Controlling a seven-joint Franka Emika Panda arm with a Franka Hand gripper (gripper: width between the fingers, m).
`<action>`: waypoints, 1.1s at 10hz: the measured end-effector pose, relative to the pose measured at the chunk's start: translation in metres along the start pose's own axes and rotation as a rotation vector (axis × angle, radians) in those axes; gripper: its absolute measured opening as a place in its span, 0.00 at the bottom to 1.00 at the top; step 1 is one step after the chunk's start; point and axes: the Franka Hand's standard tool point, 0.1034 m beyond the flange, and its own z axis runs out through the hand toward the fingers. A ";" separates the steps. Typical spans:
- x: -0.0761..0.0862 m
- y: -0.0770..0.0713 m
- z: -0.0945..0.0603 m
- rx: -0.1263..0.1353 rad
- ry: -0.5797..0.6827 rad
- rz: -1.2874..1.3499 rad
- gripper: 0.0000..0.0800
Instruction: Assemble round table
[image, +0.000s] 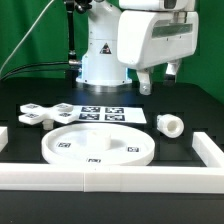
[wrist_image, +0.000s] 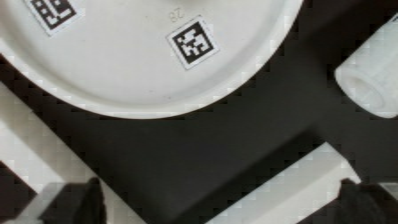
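The large rimmed round disc (image: 97, 147) lies flat on the black table, near the front. It fills much of the wrist view (wrist_image: 143, 50), tags up. The short thick cylinder leg (image: 168, 124) lies on its side at the exterior view's right of the disc; its end shows in the wrist view (wrist_image: 370, 80). The flat cross-shaped foot (image: 45, 113) lies at the back on the exterior view's left. My gripper (image: 157, 78) hangs well above the table, over the leg's side of the disc. It is open and empty (wrist_image: 217, 205). Dark fingertips (wrist_image: 71, 200) show at the frame edge.
The marker board (image: 105, 114) lies behind the disc. Long straight white bars fence the work area: one along the front (image: 110, 178), one on each side (image: 207, 150). One bar crosses the wrist view (wrist_image: 274, 203) below my fingers. The robot base (image: 100, 60) stands behind.
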 end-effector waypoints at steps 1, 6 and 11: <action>0.000 0.000 0.000 0.000 0.000 0.000 0.81; -0.035 0.019 0.015 0.001 -0.002 -0.110 0.81; -0.092 0.051 0.076 0.018 -0.003 -0.133 0.81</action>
